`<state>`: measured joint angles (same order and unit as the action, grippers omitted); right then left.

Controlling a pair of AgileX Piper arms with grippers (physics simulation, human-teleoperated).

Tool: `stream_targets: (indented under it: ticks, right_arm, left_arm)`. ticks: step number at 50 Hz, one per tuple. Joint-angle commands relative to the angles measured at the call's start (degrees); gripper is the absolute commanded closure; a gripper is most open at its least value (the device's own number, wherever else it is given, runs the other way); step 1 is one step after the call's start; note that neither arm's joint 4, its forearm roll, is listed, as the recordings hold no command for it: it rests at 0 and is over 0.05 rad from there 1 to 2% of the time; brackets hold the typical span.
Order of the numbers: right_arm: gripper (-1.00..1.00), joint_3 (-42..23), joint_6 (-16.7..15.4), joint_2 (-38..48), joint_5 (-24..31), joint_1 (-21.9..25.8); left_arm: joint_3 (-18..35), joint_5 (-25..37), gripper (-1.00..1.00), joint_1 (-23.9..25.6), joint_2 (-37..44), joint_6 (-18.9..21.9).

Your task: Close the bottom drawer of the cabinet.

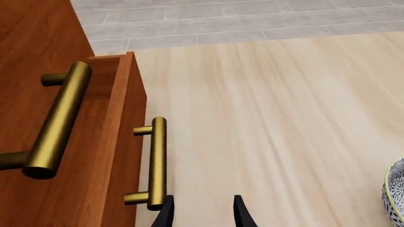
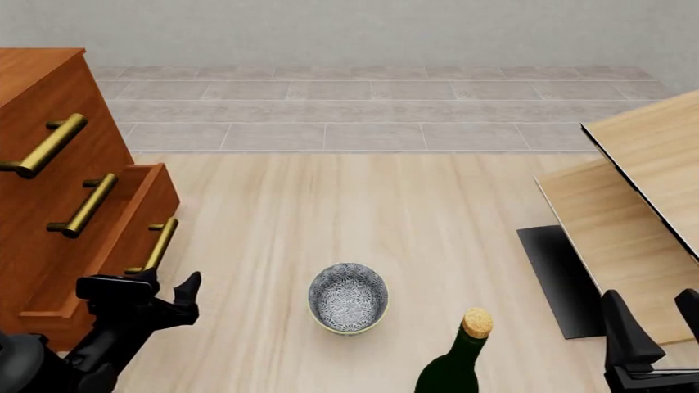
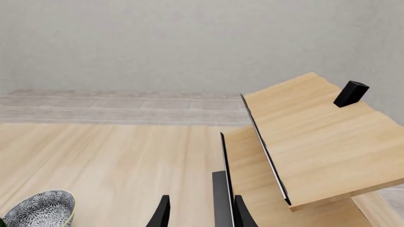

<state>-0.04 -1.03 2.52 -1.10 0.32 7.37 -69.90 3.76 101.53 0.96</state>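
The bottom drawer [image 2: 129, 246] sits at the lower left of the front view, pulled partway out of the cabinet [image 2: 49, 155], its brass handle [image 2: 160, 244] facing the counter [image 2: 415, 221]. The left gripper [image 2: 164, 296] hangs just below that handle, fingers apart and holding nothing, apparently lined up to push the drawer front inward. The right gripper [image 3: 199, 213], low at the right edge, is likewise parted and empty, idle beside the tilted wooden boards [image 3: 315, 142].

open right gripper [image 3: 200, 212] near light-wood panels [image 3: 315, 137], patterned bowl [image 3: 43, 209] off aside.
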Motion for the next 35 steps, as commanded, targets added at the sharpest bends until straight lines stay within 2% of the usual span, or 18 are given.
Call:
stream_targets:
  ticks: [1, 16, 24, 35]
  right_arm:
    - [-1.0, 0.01, -0.12, 0.8, -0.67, 0.22]
    - [-1.0, 0.02, -0.1, 0.66, -0.56, 0.18]
    - [-1.0, 0.02, 0.06, 0.23, -0.3, -0.02]
    - [-1.0, 0.0, 0.34, -0.66, 0.38, -0.27]
  left_arm:
    - [1.27, 0.01, -1.0, -2.99, 1.0, 0.62]
    - [1.64, 0.01, -1.0, -4.82, 1.67, 0.85]
    - [2.14, 0.01, -1.0, -6.19, 2.03, 4.27]
    - [2.56, 0.03, -1.0, -7.11, 2.81, 5.37]
